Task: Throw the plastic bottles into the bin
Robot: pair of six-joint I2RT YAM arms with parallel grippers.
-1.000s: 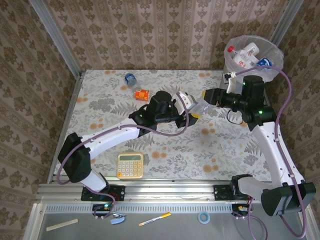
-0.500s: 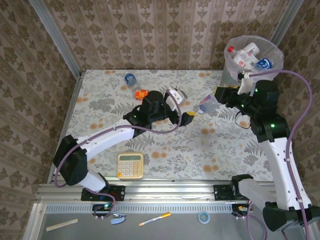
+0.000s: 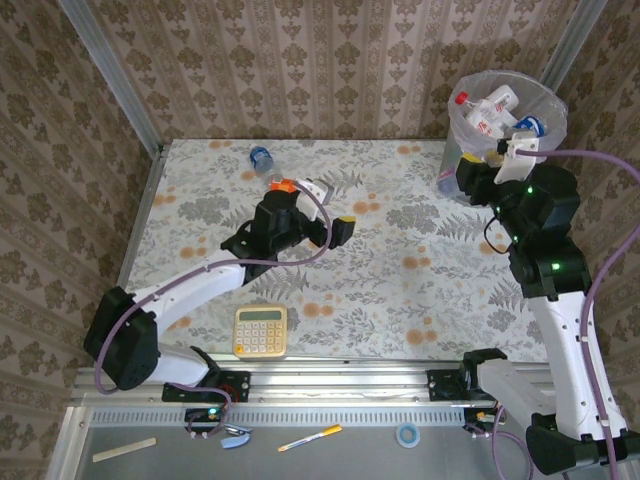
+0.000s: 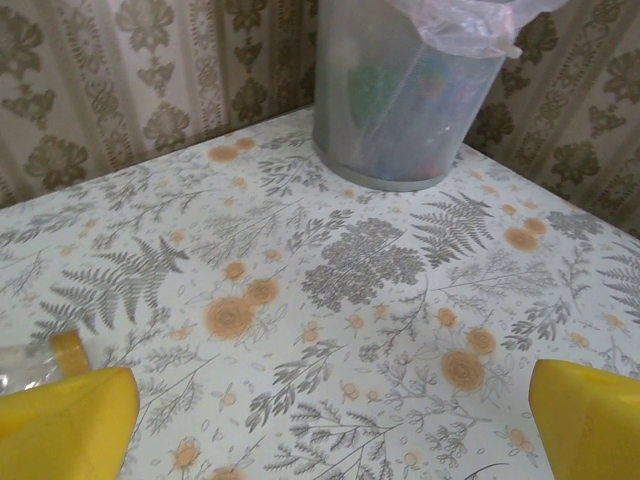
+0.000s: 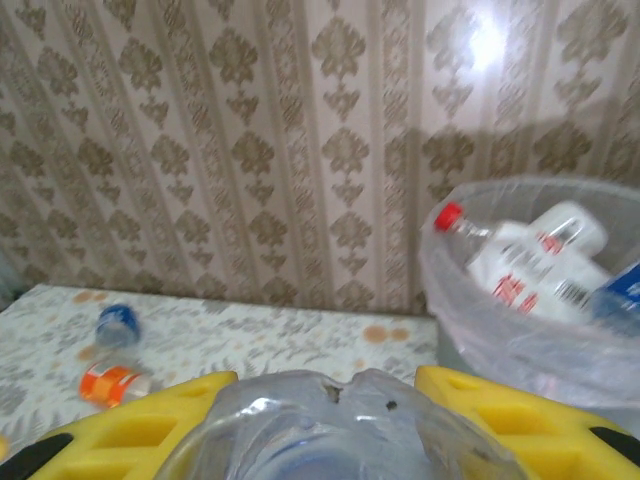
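Floral tabletop (image 3: 420,290) is bearing a blue-labelled bottle (image 3: 261,158) and an orange-labelled bottle (image 3: 283,186); right gripper (image 5: 325,400) is clamping a clear bottle (image 5: 330,435) beside the bin (image 4: 400,110); left gripper (image 4: 325,415) is gaping wide, empty.

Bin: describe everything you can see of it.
The bin is a round grey wastebasket lined with a thin pinkish-white plastic bag folded over its rim. It stands upright in the far right corner of the table. Inside lie a white bottle with red print and cap, and a blue-labelled one.
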